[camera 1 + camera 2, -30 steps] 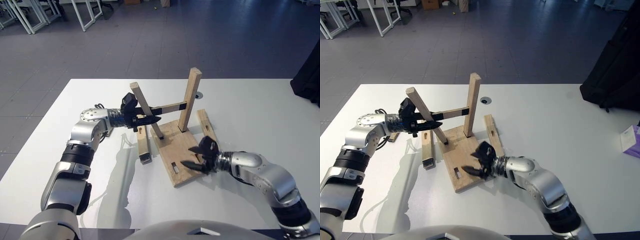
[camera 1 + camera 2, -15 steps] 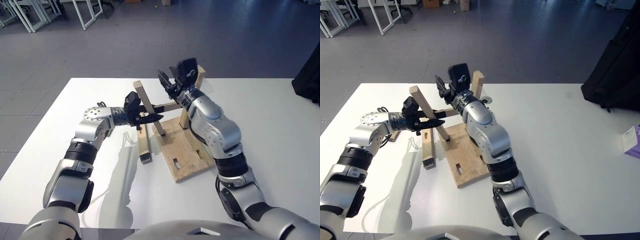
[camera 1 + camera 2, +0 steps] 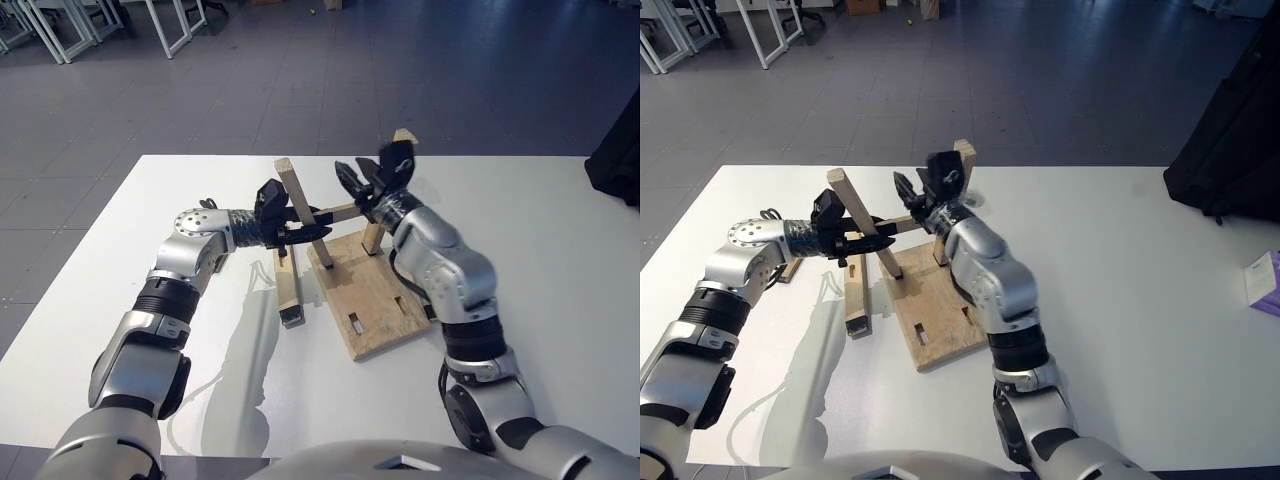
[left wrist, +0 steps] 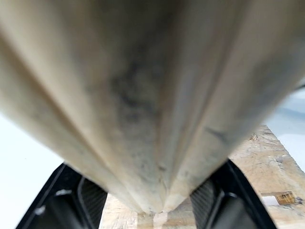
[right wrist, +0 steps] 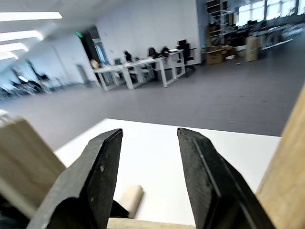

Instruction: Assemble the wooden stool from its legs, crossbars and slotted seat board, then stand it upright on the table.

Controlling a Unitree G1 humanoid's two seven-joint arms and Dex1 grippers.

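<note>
Nearest on the smooth white desk (image 3: pixel 570 300) lies the seat board (image 3: pixel 372 300), a flat rectangle of pale, rough-grained wood with small rectangular slots cut through it. Just beside it, on the robot's left, a loose leg (image 3: pixel 288 290) lies flat. It is a square-sectioned pale wood bar with a dark fitting at its near end.

Above the board's far half, a tilted leg (image 3: pixel 303 215) leans with its foot set on the board and its top tipped towards the robot's left. The left fingers (image 3: pixel 305 233), black and tapering, are closed on this leg from both sides. In the left wrist view the leg's smudged, streaky face sits tight between the ribbed inner pads (image 4: pixel 90 198). A thin wooden crossbar (image 3: pixel 340 211) runs roughly level from the tilted leg towards an upright leg (image 3: pixel 402 140), a straight square post standing at the board's far edge and partly hidden by the right arm.

The right fingers (image 3: pixel 346 178), blunt matt-black wedges, are spread well apart over the crossbar between the two legs and hold nothing. From the right wrist they frame bare desk, with the upright leg's grain (image 5: pixel 288 167) just to one side.

Beyond the desk is grey floor.
</note>
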